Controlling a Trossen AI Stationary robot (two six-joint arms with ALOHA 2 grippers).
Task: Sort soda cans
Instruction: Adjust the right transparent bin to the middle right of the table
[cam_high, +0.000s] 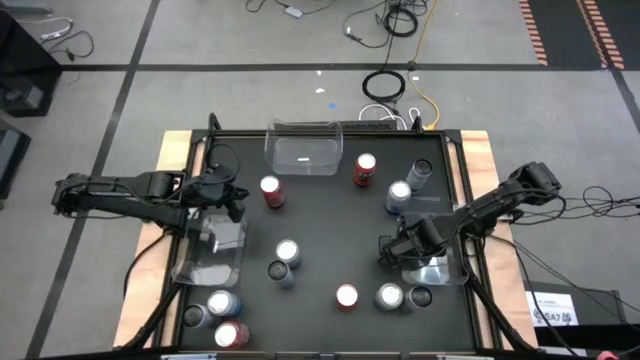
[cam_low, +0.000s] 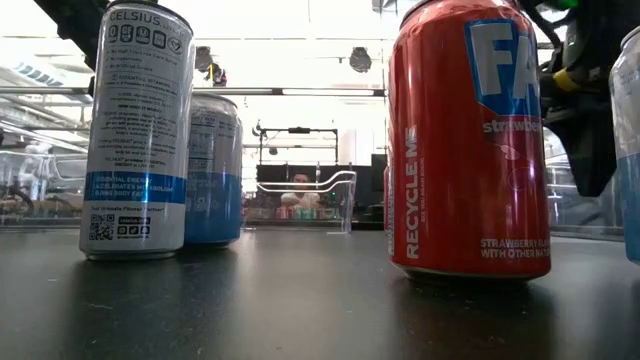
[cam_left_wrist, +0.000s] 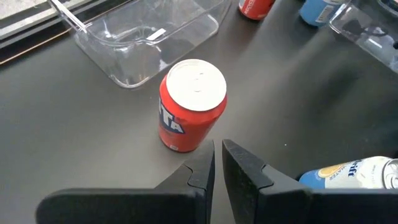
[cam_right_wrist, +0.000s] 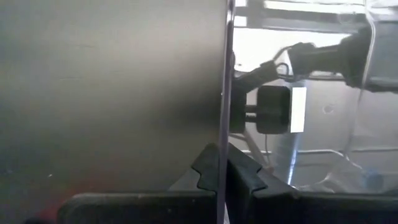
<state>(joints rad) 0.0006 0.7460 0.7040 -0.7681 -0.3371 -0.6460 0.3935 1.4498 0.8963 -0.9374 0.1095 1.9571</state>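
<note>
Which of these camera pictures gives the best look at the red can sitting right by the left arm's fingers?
The left wrist view: the red can stands upright, close up, silver top and side lettering both plain. The high view shows the same can only small, from above. The low view and right wrist view don't clearly show it.

In the low view the red can (cam_low: 470, 140) is cut off at the top edge, and its brand name runs out of sight round its side. A pale blue can (cam_low: 629, 150) at the right edge shows only a sliver. A dark arm part (cam_low: 585, 90) hides behind them, its shape unclear. In the left wrist view a white and blue can (cam_left_wrist: 354, 174) standing upright is cut off by the edge. In the right wrist view the clear bin wall (cam_right_wrist: 225, 93) leaves the dark shapes beyond it fairly plain.
</note>
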